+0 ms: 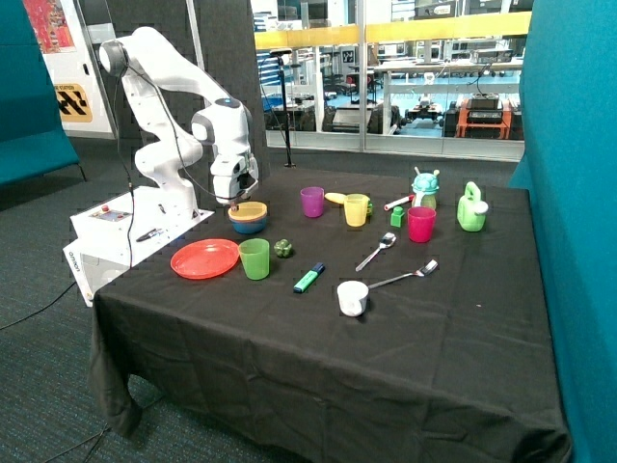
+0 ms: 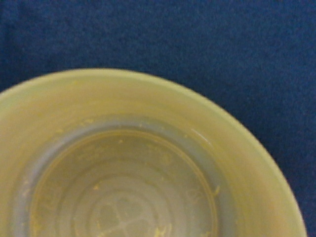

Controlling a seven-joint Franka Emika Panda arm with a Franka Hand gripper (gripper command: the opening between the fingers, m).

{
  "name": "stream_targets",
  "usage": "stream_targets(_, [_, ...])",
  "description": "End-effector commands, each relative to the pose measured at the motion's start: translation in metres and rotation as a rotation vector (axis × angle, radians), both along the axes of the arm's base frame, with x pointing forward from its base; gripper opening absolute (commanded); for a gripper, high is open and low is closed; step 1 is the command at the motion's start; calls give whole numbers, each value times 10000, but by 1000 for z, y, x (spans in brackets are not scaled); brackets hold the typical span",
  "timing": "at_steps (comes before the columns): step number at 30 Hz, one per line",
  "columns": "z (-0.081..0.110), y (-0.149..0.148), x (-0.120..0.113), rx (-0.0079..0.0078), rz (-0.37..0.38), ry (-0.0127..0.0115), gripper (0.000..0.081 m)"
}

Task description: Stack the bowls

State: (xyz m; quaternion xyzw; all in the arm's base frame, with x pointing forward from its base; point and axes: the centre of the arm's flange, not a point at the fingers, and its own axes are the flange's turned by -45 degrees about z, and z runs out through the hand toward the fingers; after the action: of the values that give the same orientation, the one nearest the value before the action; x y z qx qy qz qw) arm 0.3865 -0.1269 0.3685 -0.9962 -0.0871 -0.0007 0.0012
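Outside view, yellow bowl nested in blue bowl (apparently empty), end effector grip unclear.

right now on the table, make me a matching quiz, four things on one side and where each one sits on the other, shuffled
Things:
1. yellow bowl
2. green cup
3. white cup
4. green marker

Places:
a. lying between the green cup and the white cup
b. nested on the blue bowl, under the gripper
c. beside the red-orange plate
d. nearest the front table edge

Pairs: 1-b, 2-c, 3-d, 4-a
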Motion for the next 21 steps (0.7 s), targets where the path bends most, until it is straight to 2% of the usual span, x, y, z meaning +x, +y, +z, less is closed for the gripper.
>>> stream_targets(1, [17,2,3,-26,175,11,580])
stream_targets(11, [39,-5,0,-26,84,11,552])
stream_targets(21, [39,-16,-2,-26,-113,12,542])
